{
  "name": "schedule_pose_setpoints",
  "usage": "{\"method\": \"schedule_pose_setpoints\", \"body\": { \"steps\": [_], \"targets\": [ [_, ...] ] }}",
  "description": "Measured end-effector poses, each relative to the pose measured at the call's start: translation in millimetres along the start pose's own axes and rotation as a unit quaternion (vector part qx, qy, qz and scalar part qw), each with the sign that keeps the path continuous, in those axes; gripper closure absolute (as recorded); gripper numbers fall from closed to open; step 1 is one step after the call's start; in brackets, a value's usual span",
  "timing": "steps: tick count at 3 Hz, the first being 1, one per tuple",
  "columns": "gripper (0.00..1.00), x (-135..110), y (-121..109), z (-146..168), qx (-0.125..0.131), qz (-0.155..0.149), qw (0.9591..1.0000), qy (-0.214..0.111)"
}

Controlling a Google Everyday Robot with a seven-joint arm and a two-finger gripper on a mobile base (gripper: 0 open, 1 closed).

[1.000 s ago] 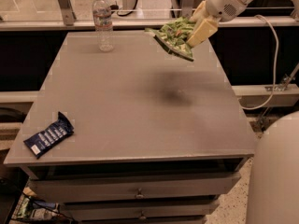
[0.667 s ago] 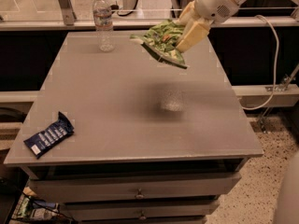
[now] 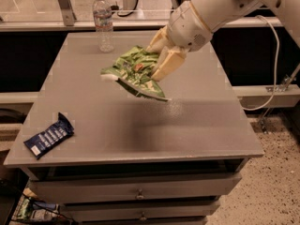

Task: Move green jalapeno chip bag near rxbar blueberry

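Fingers point(image 3: 169, 63) of the cream-coloured gripper point(image 3: 153, 62) are pinched closed on the right edge of the green jalapeno chip bag point(image 3: 133, 74), one above it and one below. Nearest the viewer, the rxbar blueberry point(image 3: 49, 136) lies flat by the front-left corner of the grey table point(image 3: 197, 125), well apart from the bag. Mid-table, the bag hangs crumpled and tilted above the surface, with a shadow beneath. At the far edge, a clear water bottle point(image 3: 104, 21) stands upright.

Print on bag point(image 3: 132, 81) and bar point(image 3: 48, 136) cannot be read. The gripper point(image 3: 153, 63) holds the bag over the table point(image 3: 201, 125)
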State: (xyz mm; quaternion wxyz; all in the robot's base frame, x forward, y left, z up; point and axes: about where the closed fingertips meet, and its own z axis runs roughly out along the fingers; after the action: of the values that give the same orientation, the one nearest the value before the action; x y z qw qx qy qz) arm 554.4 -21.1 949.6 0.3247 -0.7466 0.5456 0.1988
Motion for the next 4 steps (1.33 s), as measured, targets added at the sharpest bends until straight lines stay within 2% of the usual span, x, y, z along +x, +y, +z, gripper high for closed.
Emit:
{"method": "schedule_pose_setpoints", "body": {
  "steps": [1, 2, 3, 4],
  "targets": [
    [1.00, -21, 26, 36, -0.043, -0.041, 0.9972, -0.046],
    [1.00, -21, 26, 36, -0.043, -0.041, 0.9972, -0.046],
    [1.00, -28, 35, 68, -0.083, -0.059, 0.9939, -0.042],
    [1.00, -33, 43, 93, -0.121, -0.073, 0.9897, -0.020]
  ]
}}
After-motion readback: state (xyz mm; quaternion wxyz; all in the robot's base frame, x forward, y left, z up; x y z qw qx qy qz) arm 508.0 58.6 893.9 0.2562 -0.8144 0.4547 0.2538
